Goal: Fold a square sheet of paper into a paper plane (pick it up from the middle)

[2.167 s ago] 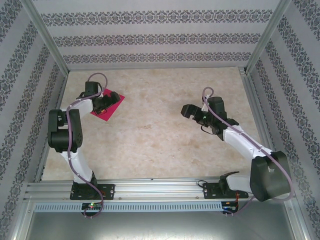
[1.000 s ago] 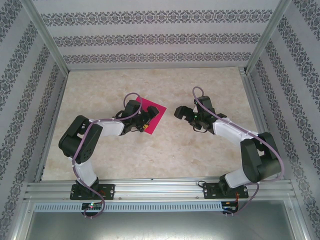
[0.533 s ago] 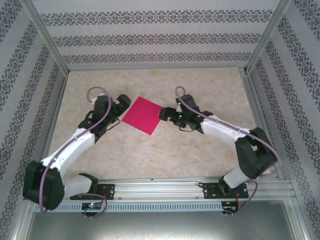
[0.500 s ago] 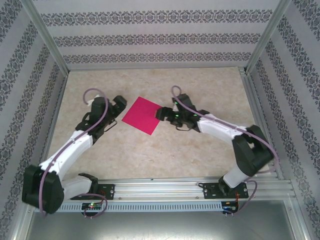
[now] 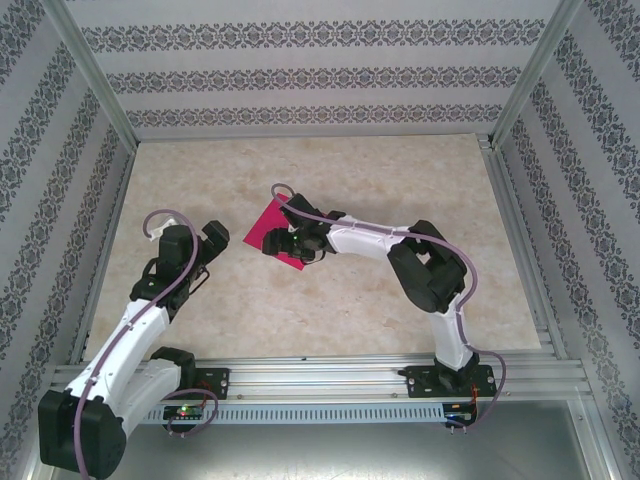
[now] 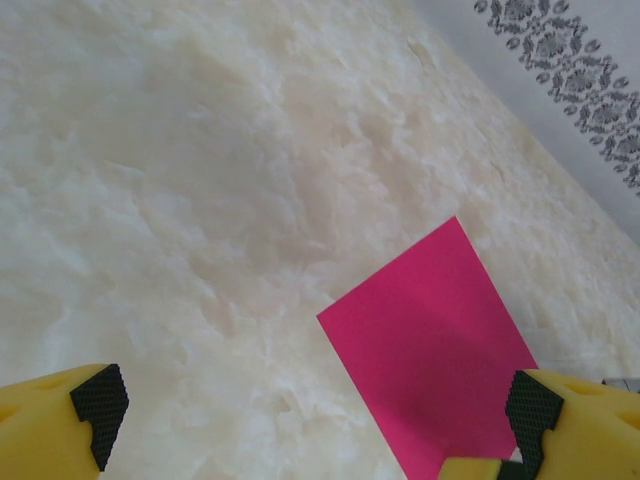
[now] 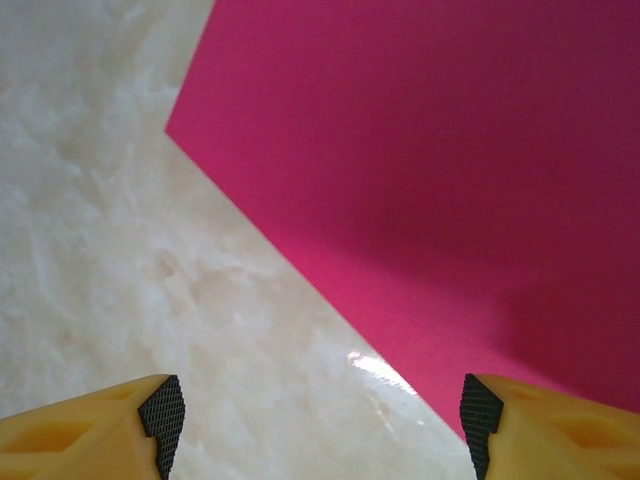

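- The worktop (image 5: 400, 190) is a pale marbled plate, closed on three sides by patterned walls (image 5: 300, 70). I judge that the walls keep the paper inside the reach of the arms.
- The right arm (image 5: 430, 270) stretches far across to the left half, because the task's thing lies there. The left arm (image 5: 130, 320) stands back at its own side, probably to leave room.
- The square sheet of paper (image 5: 265, 222) lies flat on the worktop, left of the centre. It is magenta-pink and I see no crease on it, so the folding is not begun.
- The right gripper (image 7: 320, 420) hangs low over the near side of the sheet, released, with nothing between its jaws. In the right wrist view one finger is above the pink and the other above bare worktop. I cannot tell if it touches the paper. For a pick from the middle it seems a little off-centre.
- The left gripper (image 6: 315, 402) is fully released and holds nothing. The sheet is near it, just beside one finger in its own view.
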